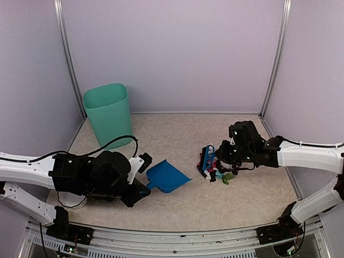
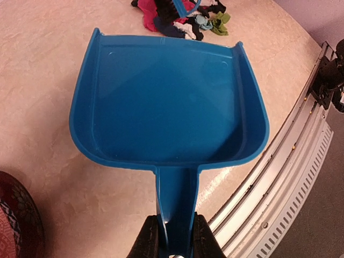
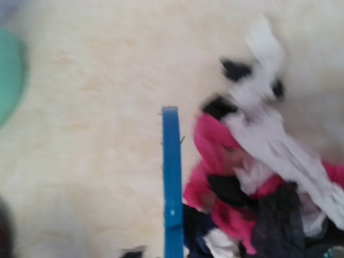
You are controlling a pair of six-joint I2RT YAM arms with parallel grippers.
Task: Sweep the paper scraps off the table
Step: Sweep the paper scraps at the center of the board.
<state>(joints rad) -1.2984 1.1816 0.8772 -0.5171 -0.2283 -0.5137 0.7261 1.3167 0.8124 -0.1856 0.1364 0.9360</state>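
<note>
Paper scraps heaped toward right edge of tabletop. Right hand clenched on brush, left hand grasping dustpan handle. Next: I close the gap, sweep pile in.

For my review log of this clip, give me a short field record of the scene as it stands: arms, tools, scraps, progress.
left gripper: shut on dustpan handle
dustpan: empty, mouth toward scraps
right gripper: shut, apparently on brush, at the pile
scraps: one heap on table beside brush, apart from dustpan
bin: upright, back left
progress: no scraps in dustpan yet
</note>
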